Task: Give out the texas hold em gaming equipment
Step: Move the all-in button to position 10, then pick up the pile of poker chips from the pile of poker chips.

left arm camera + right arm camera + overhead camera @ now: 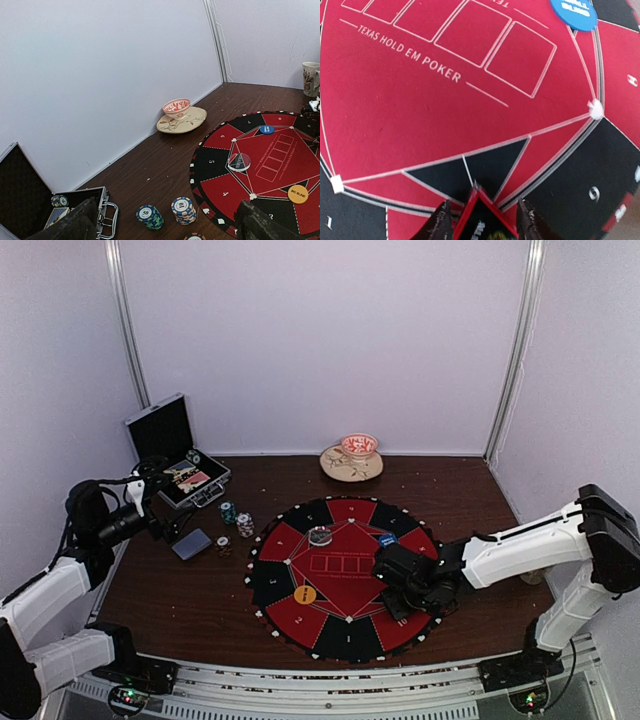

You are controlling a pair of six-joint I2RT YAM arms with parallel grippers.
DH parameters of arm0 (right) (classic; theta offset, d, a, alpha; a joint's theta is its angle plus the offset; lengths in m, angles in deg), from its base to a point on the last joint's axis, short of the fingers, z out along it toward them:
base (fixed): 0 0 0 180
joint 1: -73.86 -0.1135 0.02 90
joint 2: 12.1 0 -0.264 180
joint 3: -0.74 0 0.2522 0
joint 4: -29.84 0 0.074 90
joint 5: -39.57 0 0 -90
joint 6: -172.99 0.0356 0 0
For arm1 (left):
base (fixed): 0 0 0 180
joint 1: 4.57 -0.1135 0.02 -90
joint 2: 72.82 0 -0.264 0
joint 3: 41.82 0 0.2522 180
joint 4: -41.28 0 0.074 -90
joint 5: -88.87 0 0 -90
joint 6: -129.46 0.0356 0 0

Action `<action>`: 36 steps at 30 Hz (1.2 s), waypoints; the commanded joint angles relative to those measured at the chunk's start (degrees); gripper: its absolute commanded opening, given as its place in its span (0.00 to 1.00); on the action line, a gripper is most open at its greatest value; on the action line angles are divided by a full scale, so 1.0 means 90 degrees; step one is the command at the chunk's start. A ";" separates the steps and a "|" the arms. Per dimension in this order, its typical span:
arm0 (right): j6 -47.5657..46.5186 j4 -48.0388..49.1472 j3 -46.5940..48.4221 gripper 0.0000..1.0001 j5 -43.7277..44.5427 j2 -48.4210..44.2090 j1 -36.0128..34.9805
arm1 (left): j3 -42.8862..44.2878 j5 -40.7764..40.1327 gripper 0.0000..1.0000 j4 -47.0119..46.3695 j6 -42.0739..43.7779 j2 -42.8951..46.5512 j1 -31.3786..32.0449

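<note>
On the round red-and-black mat (330, 592) my right gripper (388, 570) is low over the right half. In the right wrist view the gripper (482, 216) is opening around a red-edged black box (482, 220), whose corner points at the mat (395, 100). Beside the mat's left edge stand poker chip stacks: a teal one (149, 216) (228, 511) and a blue-and-orange one (183, 210) (245, 524). A grey-blue card deck (191, 544) lies near them. A blue disc (387, 539) (572, 12) and an orange disc (305, 594) (298, 193) sit on the mat. My left gripper (165, 525) (167, 225) hangs open above the chips, holding nothing.
The black silver-edged case (165, 435) (25, 200) stands open at the back left with chips (59, 201) inside. A red-patterned bowl (358, 446) (176, 106) on a plate sits at the back wall. A clear round disc (320, 535) (239, 161) lies on the mat. A mug (311, 77) stands far right.
</note>
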 commanded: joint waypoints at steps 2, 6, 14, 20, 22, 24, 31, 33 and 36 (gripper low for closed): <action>0.0157 -0.1066 0.0945 0.56 0.1047 -0.0541 -0.0318 | -0.0036 -0.0016 0.98 -0.0296 0.0035 -0.0010 0.0024; -0.0448 -0.0789 0.1751 0.92 0.1636 -0.0685 -0.0383 | -0.0032 -0.0040 0.98 -0.0285 0.0047 -0.0040 0.0031; -0.1616 0.0160 0.2820 1.00 0.2504 0.0251 -0.0388 | 0.0158 -0.0099 0.98 0.0061 0.0245 -0.0217 0.0029; -0.2049 0.1366 0.2214 1.00 0.2577 0.0563 -0.0295 | 0.0841 0.0041 0.98 0.1227 0.0823 -0.0874 0.0029; -0.2036 0.1430 0.2145 1.00 0.2403 0.0585 -0.0234 | 0.1077 0.0164 0.98 0.1586 0.0950 -0.1168 0.0028; -0.2023 0.1512 0.2083 1.00 0.2360 0.0564 -0.0186 | 0.1275 0.0254 0.98 0.1861 0.1041 -0.1487 0.0031; -0.1828 0.1645 0.1945 1.00 0.2301 0.0523 -0.0082 | 0.1840 -0.0467 0.98 0.2216 0.0866 -0.2188 0.0041; -0.1773 0.1559 0.1966 1.00 0.2275 0.0488 -0.0081 | 0.1970 -0.0729 0.98 0.2232 0.0776 -0.2313 0.0040; -0.1740 0.1359 0.1960 1.00 0.2302 0.0333 -0.0081 | 0.2225 -0.0844 0.98 0.2236 0.0762 -0.2518 0.0040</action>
